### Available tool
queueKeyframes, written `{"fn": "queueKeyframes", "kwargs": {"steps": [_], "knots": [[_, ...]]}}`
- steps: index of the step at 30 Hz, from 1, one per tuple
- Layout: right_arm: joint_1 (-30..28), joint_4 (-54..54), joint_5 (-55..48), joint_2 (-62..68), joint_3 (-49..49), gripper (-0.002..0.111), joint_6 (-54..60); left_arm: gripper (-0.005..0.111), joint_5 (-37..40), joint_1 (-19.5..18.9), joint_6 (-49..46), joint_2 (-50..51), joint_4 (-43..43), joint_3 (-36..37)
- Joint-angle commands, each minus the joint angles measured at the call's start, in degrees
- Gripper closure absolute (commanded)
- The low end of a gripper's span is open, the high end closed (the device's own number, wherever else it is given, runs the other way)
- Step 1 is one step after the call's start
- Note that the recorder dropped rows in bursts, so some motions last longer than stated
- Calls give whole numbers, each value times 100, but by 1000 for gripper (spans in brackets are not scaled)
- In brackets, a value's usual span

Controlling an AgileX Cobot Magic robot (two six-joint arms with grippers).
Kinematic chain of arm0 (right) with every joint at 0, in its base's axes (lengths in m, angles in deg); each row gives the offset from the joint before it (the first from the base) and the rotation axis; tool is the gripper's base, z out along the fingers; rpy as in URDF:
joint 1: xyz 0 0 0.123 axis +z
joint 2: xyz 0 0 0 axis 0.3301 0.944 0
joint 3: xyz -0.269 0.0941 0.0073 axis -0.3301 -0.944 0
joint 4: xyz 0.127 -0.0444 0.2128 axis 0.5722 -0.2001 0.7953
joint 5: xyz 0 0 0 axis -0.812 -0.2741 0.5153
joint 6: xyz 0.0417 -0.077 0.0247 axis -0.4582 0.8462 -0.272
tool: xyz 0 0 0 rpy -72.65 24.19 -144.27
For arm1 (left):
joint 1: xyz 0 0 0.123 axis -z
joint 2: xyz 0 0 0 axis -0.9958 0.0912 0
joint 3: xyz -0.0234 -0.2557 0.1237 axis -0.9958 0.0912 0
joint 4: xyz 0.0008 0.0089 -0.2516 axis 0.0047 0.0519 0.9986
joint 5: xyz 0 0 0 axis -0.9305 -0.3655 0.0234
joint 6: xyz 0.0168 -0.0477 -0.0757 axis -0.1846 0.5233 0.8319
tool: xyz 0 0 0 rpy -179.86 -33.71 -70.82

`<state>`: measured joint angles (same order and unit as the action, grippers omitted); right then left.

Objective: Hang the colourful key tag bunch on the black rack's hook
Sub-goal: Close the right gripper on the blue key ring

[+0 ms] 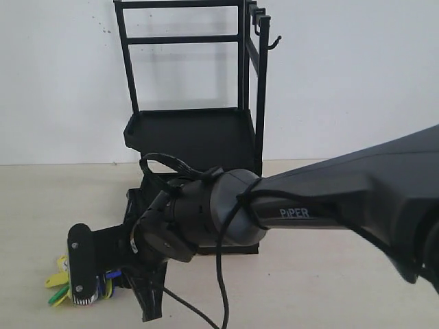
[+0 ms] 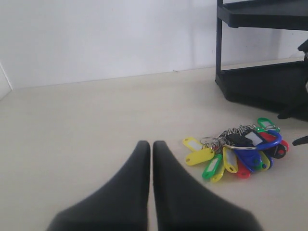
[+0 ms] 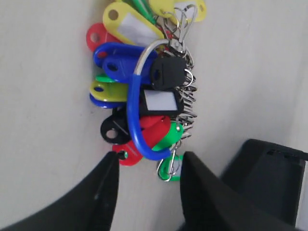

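Note:
The colourful key tag bunch (image 3: 144, 91) lies on the pale table, just left of the black rack's (image 1: 199, 130) foot. My right gripper (image 3: 150, 161) stands open low over it. The lower end of the bunch's blue loop (image 3: 136, 120) lies just ahead of the gap between the fingertips, which touch nothing. In the exterior view the right gripper (image 1: 113, 284) covers most of the bunch (image 1: 57, 282). The hook (image 1: 274, 42) juts from the top of the rack's front upright, bare. My left gripper (image 2: 151, 144) is shut and empty, raised above the table, clear of the bunch (image 2: 240, 149).
The right arm (image 1: 329, 199) reaches across from the right in front of the rack's lower tray (image 2: 260, 84). The rack's base corner (image 3: 269, 178) sits close beside the right fingers. A white wall stands behind the table.

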<state>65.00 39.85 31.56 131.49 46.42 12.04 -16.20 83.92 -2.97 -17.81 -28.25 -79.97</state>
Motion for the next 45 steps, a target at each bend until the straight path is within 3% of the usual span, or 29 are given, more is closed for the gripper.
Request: {"fn": "queueKeyframes", "kwargs": {"steps": [1,45], "knots": [[-9,-55,173,89,27,68,-31,102,-28,7,4,-12,20,-8],[-9,-41,675,632,492,68,-475,102,-25,7,4,-12,20,-8]]}}
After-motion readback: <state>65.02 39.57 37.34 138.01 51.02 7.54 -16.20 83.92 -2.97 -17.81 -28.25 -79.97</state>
